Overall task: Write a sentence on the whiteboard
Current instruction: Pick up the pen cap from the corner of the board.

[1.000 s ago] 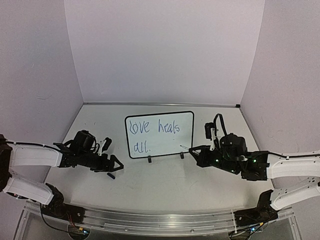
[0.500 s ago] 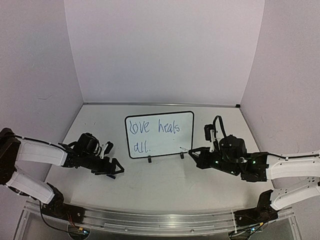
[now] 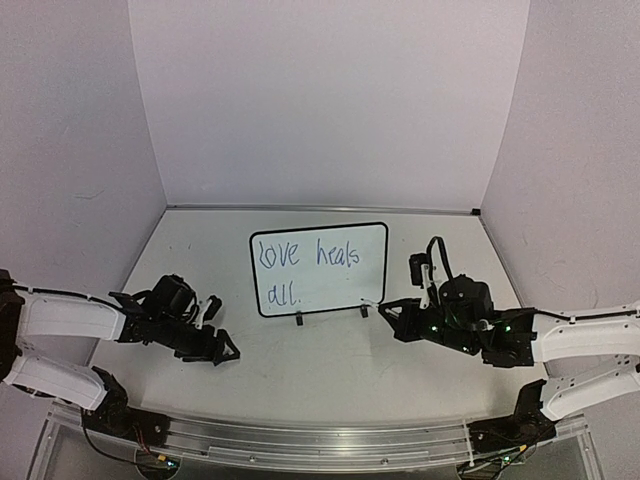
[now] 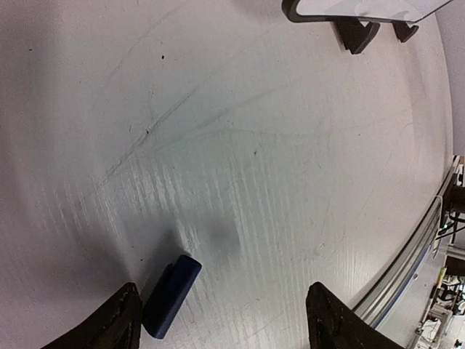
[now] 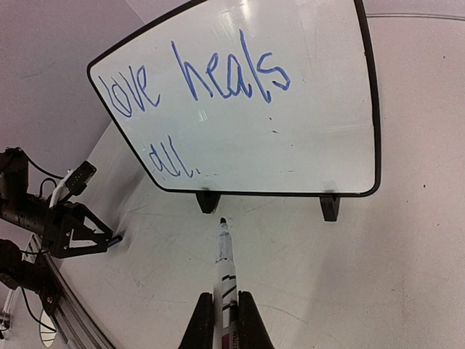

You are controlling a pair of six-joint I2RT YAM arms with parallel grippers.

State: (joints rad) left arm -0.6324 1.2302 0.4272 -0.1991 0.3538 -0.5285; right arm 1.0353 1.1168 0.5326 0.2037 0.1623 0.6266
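One whiteboard [image 3: 340,285], ahead of my right claw [image 3: 385,307]; sentence [image 3: 300,256] on it reads complete; right claw grasps marker [image 5: 224,262], tip off board; left claw [image 4: 225,320] released, cap [image 4: 171,295] between its fingers; recapping left, I judge.

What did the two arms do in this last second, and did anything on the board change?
The left gripper, open, sank toward the near edge, down over the blue cap, which now lies between its fingers, not gripped. The right gripper, shut on the marker, drew the tip slightly back from the whiteboard. The whiteboard and the sentence are unchanged.
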